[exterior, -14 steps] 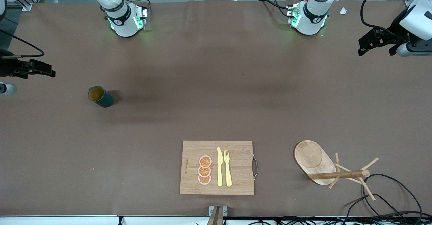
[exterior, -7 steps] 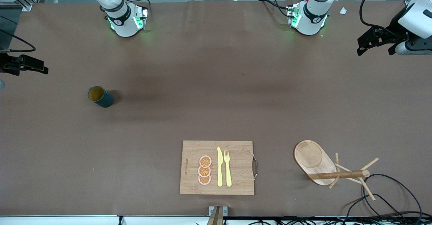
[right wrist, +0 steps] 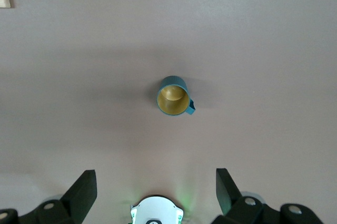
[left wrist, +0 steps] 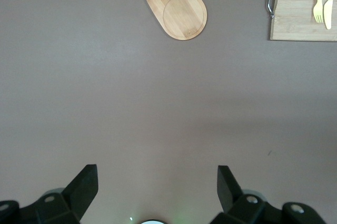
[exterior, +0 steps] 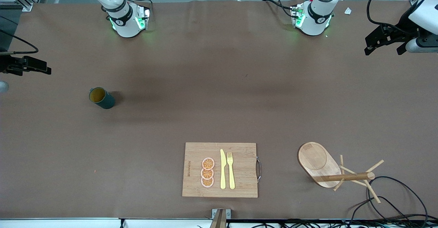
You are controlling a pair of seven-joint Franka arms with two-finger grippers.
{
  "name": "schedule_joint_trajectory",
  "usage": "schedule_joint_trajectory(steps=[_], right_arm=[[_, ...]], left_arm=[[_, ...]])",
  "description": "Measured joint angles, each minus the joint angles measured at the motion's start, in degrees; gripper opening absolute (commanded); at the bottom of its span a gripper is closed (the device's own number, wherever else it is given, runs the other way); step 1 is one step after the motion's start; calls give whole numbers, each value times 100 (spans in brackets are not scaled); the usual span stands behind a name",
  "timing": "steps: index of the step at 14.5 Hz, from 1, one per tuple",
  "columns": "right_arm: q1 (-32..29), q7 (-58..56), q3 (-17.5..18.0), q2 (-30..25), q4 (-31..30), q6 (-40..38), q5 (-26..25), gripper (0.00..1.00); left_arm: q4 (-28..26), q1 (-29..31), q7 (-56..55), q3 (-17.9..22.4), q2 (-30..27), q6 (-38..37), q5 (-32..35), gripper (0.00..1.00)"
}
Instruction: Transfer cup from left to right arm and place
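Observation:
The cup (exterior: 101, 98), dark teal with a yellow-brown inside, stands upright on the brown table toward the right arm's end. It also shows in the right wrist view (right wrist: 174, 96), with its small handle to one side. My right gripper (exterior: 31, 66) is up in the air at the table's end, away from the cup, open and empty (right wrist: 156, 177). My left gripper (exterior: 383, 46) is up over the table's other end, open and empty (left wrist: 158, 174), with only bare table between its fingers.
A wooden cutting board (exterior: 239, 152) near the front edge holds three orange slices (exterior: 207, 172), a yellow knife (exterior: 222, 169) and a fork (exterior: 231, 169). A wooden peg rack (exterior: 328, 168) lies toward the left arm's end, with black cables (exterior: 400, 200) beside it.
The right gripper has shifted a little toward the table's end. The left gripper has risen slightly. The cup has not moved.

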Motion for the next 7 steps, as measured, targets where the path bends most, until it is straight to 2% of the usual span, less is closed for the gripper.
schedule_joint_trajectory(steps=[3, 7], right_arm=[[0, 0, 0, -188, -66, 15, 0, 100], [6, -3, 6, -583, -465, 178, 0, 100]], left_arm=[[4, -1, 0, 0, 10, 0, 0, 100], [4, 0, 0, 0, 27, 0, 0, 100]])
